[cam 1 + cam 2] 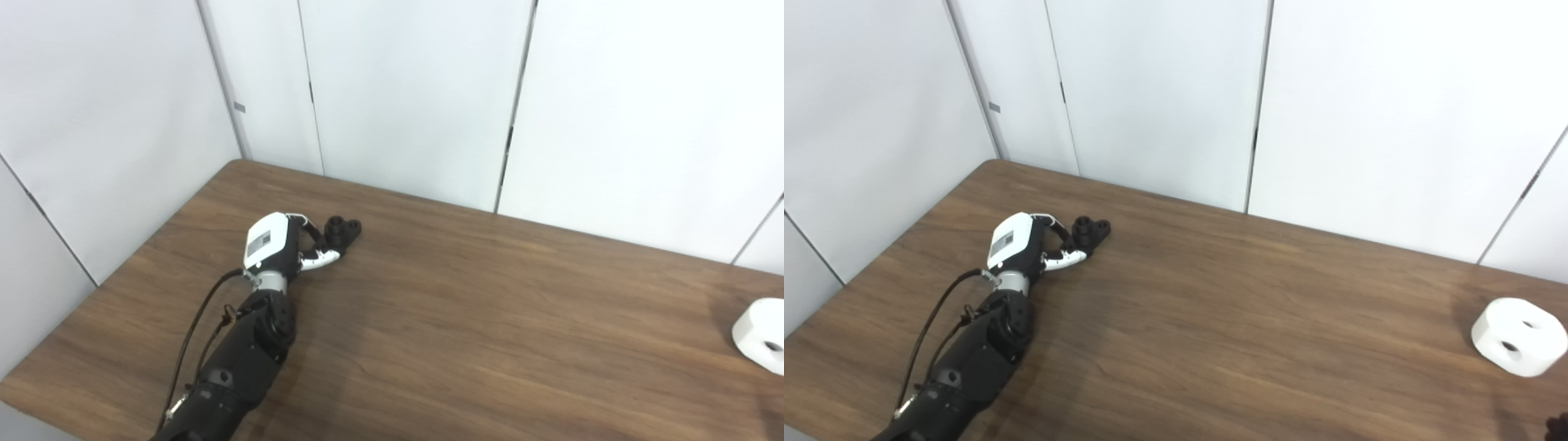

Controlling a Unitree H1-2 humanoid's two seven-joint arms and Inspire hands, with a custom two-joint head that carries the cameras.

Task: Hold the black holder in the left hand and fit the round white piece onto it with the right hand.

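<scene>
Left eye view: the left hand (278, 242) is laid on the wooden table (465, 318), fingers curled at the black holder (340, 231); whether it is grasped cannot be told; the round white piece (761, 335) is cut by the right edge.

Right eye view: the white piece is seen whole, well apart from the holder; the right hand cannot be seen clearly.

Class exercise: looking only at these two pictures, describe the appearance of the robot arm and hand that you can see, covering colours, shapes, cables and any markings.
The left hand has a rounded white back shell bearing a grey rectangular marking, with black-and-white fingers. A short silver wrist ring joins it to a bulky black forearm. Thin black cables loop along the forearm's outer side.
</scene>
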